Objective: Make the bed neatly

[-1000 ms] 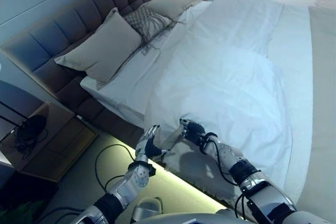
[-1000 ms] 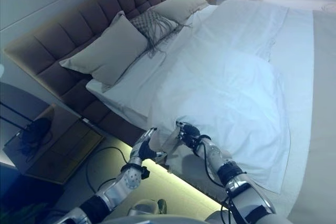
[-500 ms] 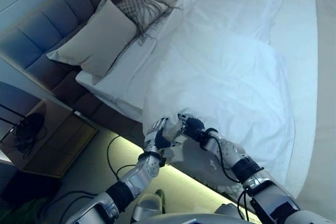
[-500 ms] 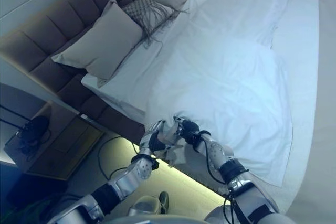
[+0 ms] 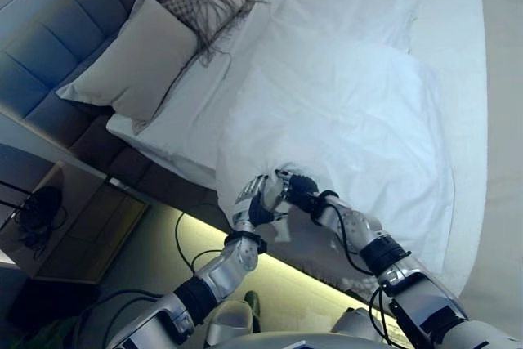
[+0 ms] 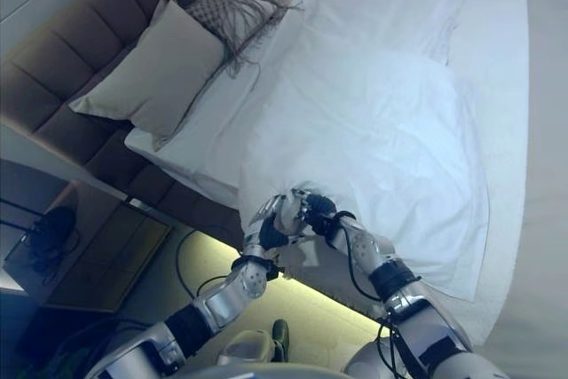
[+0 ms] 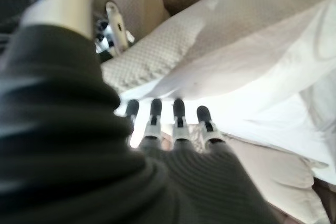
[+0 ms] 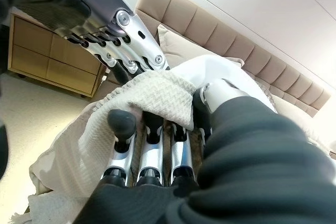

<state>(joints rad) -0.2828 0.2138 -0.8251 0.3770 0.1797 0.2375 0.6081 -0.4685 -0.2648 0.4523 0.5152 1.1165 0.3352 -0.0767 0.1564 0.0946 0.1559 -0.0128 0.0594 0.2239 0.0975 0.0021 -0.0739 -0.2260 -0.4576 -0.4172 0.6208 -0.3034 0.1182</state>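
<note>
This is a bedroom, in a home or hotel. A wide bed [image 5: 458,55] with a white duvet [image 5: 351,112] stands against a padded, tufted headboard [image 5: 57,46]; beige pillows [image 5: 122,63] lean on it. A wooden nightstand [image 5: 73,234] sits beside the bed, and a light strip [image 5: 294,271] glows under the bed frame.

No legible text, labels, brand marks, numbers or signs are being displayed in any view. No print is being shown on the duvet [image 5: 351,112], the pillows [image 5: 122,67], the headboard [image 5: 57,46] or the nightstand [image 5: 57,234].
</note>
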